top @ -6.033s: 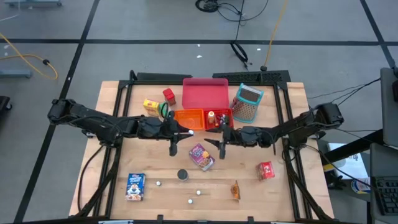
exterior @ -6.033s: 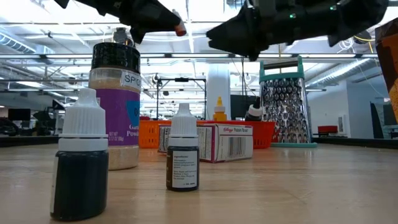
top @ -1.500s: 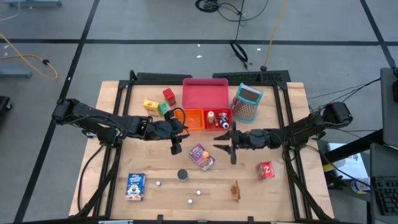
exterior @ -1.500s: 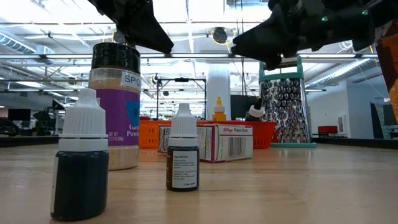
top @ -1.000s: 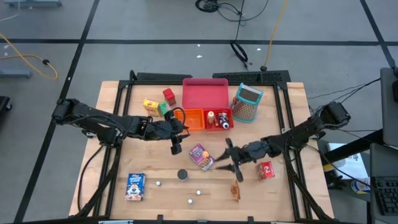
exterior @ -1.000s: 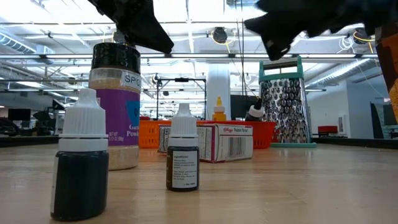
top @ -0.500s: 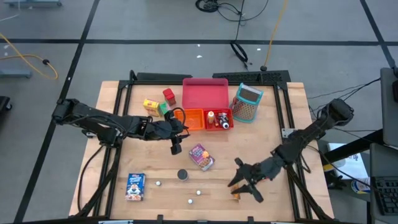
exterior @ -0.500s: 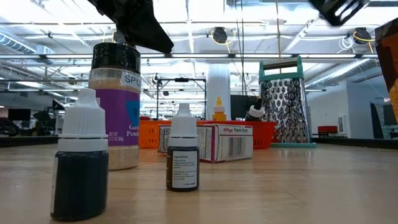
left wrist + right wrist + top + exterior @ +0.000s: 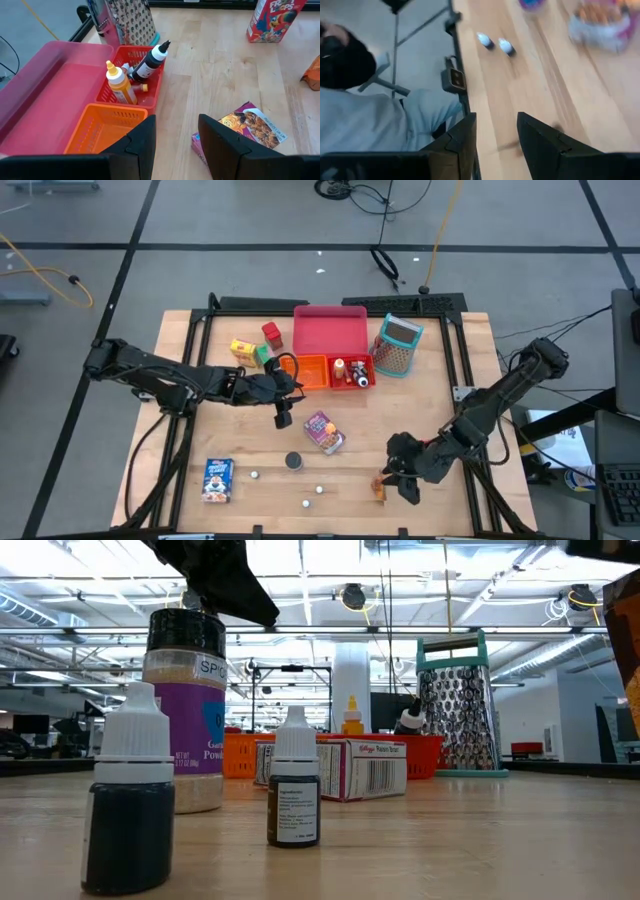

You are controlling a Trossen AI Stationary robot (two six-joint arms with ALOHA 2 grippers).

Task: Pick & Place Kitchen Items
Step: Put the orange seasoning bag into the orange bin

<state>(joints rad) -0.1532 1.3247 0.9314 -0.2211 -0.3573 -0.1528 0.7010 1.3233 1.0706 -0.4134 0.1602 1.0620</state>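
The kitchen items lie scattered on the wooden table. A purple packet [image 9: 324, 431] lies mid-table, with a black can [image 9: 293, 461] and a blue box [image 9: 218, 478] nearer the front. By the near edge lies a small orange packet [image 9: 378, 488]. My right gripper [image 9: 393, 480] hovers open right beside that packet; the right wrist view [image 9: 496, 140] shows only bare table between the fingers. My left gripper [image 9: 283, 412] hangs open and empty near the orange bin [image 9: 305, 370]; in the left wrist view [image 9: 176, 145] it looks toward the bins.
A pink tray [image 9: 330, 330], a red bin [image 9: 350, 370] holding little bottles, and a grater [image 9: 398, 345] stand at the back. Yellow and red boxes [image 9: 242, 350] sit back left. Tiny white-capped bottles [image 9: 319, 489] dot the front. A person [image 9: 370, 115] sits beyond the near edge.
My right gripper has swung from beside the purple packet toward the table's near edge, rolling as it went, and now hovers by the orange packet. Its fingers stay open.
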